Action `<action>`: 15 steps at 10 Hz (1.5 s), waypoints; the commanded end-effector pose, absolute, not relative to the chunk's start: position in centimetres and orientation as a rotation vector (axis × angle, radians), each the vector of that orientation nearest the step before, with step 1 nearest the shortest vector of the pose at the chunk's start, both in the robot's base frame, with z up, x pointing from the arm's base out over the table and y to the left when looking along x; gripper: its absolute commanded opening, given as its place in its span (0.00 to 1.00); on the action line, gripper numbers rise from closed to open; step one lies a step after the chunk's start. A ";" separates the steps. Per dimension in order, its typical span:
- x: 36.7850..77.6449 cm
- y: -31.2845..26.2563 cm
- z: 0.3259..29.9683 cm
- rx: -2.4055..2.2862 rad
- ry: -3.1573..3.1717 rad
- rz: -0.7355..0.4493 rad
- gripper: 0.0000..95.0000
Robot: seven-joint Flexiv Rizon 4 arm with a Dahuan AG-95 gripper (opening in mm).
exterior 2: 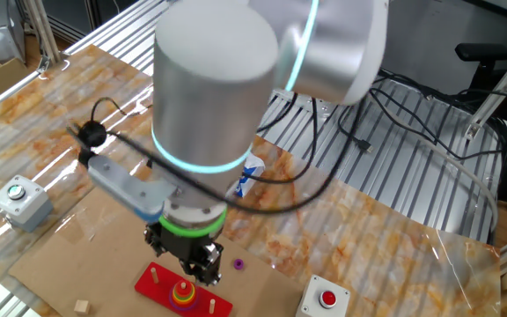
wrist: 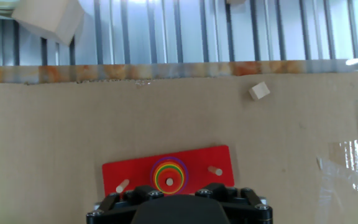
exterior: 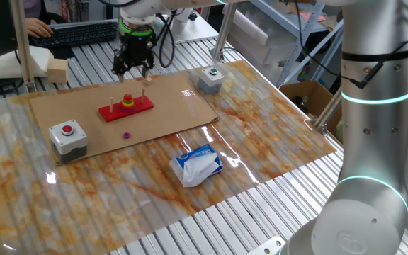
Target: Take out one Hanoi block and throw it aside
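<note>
The red peg base (exterior: 112, 112) lies on the cardboard sheet with three wooden pegs. A stack of coloured rings sits on its middle peg. The tiny red Hanoi block (wrist: 169, 181) is on top of the stack, and also shows in one fixed view (exterior: 128, 98). My gripper (exterior: 132, 69) hovers above and just behind the base. Its fingers are spread and empty. In the other fixed view the gripper (exterior 2: 202, 269) hangs right over the stack (exterior 2: 183, 294). In the hand view only the gripper's black housing (wrist: 176, 208) shows, below the stack.
A tiny purple disc (exterior: 126, 134) lies on the cardboard (exterior: 183, 106) in front of the base. Button boxes stand at the left (exterior: 68, 136) and far right (exterior: 211, 78). A small wooden cube (wrist: 259, 91) lies behind the base, and a tissue pack (exterior: 197, 164) in front.
</note>
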State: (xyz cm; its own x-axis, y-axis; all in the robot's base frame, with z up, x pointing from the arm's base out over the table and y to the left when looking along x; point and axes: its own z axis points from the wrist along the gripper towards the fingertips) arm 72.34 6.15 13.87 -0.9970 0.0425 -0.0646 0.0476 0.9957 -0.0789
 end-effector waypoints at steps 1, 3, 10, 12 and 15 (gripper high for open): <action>72.3 6.1 13.9 -0.018 3.092 -0.085 0.80; 72.3 6.1 13.9 -0.017 3.101 -0.070 0.80; 72.3 6.1 13.8 -0.033 3.138 -0.044 0.40; 72.4 6.4 13.4 -0.028 3.147 -0.027 0.40; 72.1 6.8 12.7 -0.012 3.151 -0.019 0.40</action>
State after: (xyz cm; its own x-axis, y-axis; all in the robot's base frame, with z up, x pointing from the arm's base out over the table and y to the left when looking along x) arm 72.02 6.85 12.43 -0.9999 -0.0069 0.0088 -0.0070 0.9999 -0.0120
